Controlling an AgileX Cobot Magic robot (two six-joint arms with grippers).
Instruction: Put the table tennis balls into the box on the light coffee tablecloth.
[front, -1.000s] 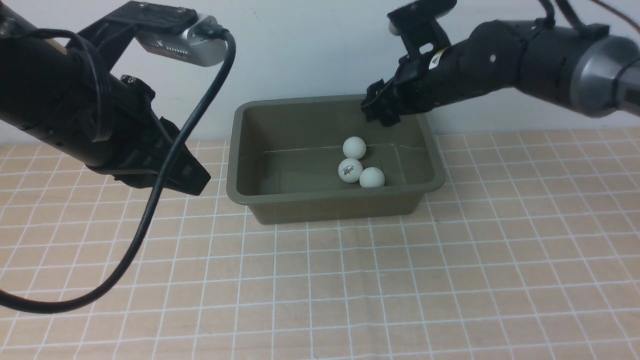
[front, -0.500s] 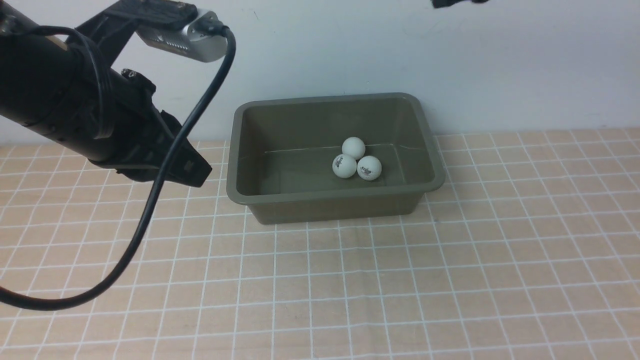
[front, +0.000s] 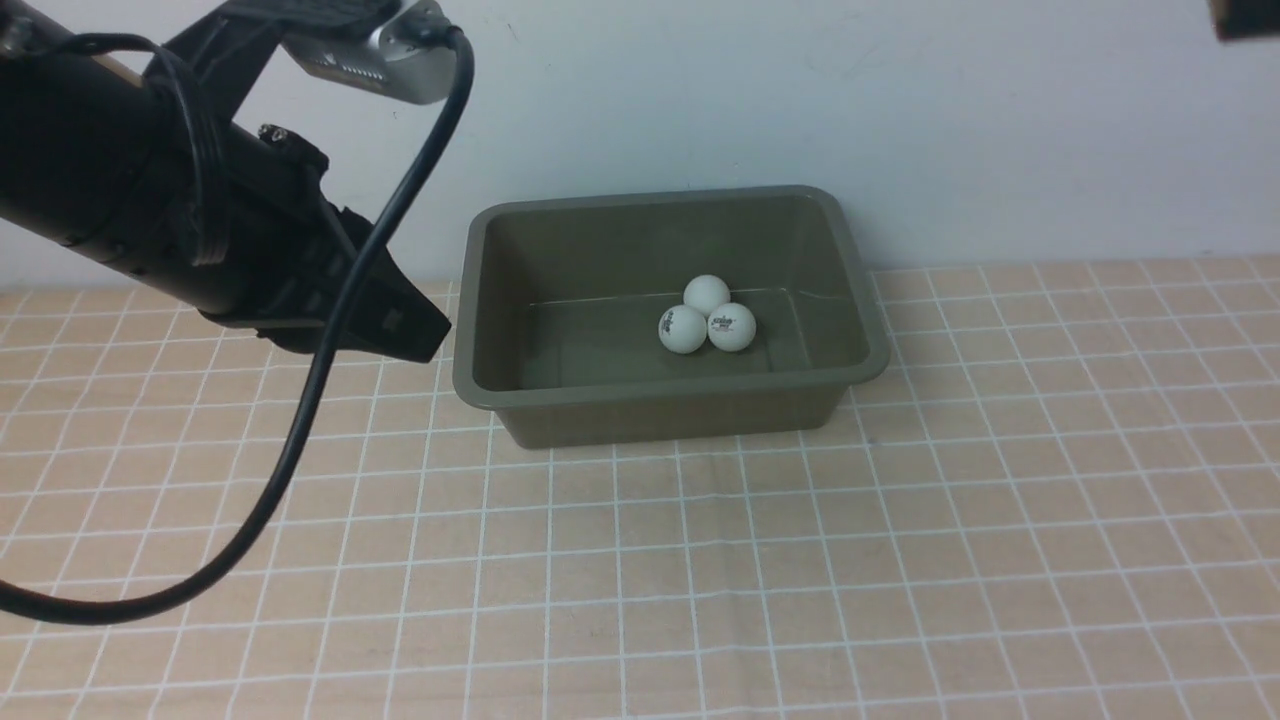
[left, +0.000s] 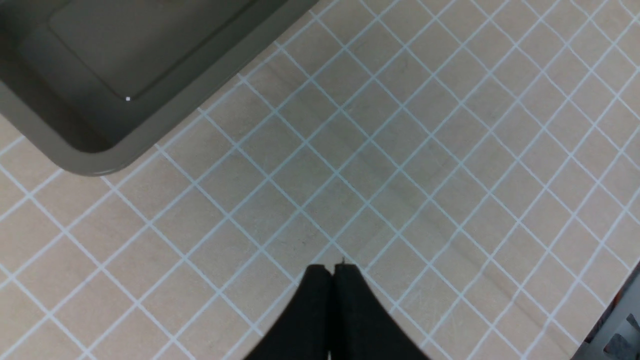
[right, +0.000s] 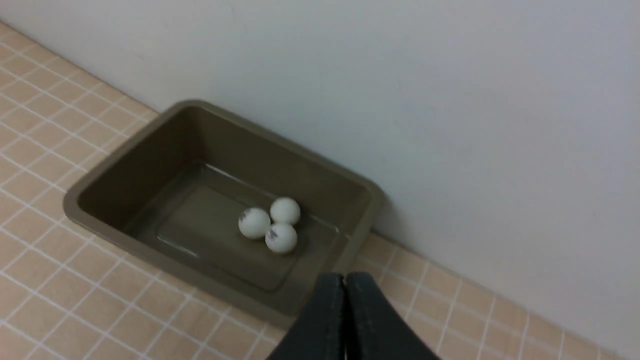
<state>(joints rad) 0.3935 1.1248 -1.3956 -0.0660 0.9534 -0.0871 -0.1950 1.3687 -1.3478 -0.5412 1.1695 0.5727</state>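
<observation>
Three balls (front: 684, 329) lie clustered, touching, inside the box (front: 660, 392), which stands on the cloth (front: 700, 560). The left gripper (left: 332, 270) hangs beside the box, fingers pressed together, empty. The right gripper (right: 345, 280), high off the box, is likewise closed on nothing.

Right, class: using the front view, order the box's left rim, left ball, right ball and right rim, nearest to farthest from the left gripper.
1. Box's left rim, just beside the left gripper.
2. Left ball, mid-box.
3. Right ball, just right of it.
4. Right rim, the box's far side.
</observation>
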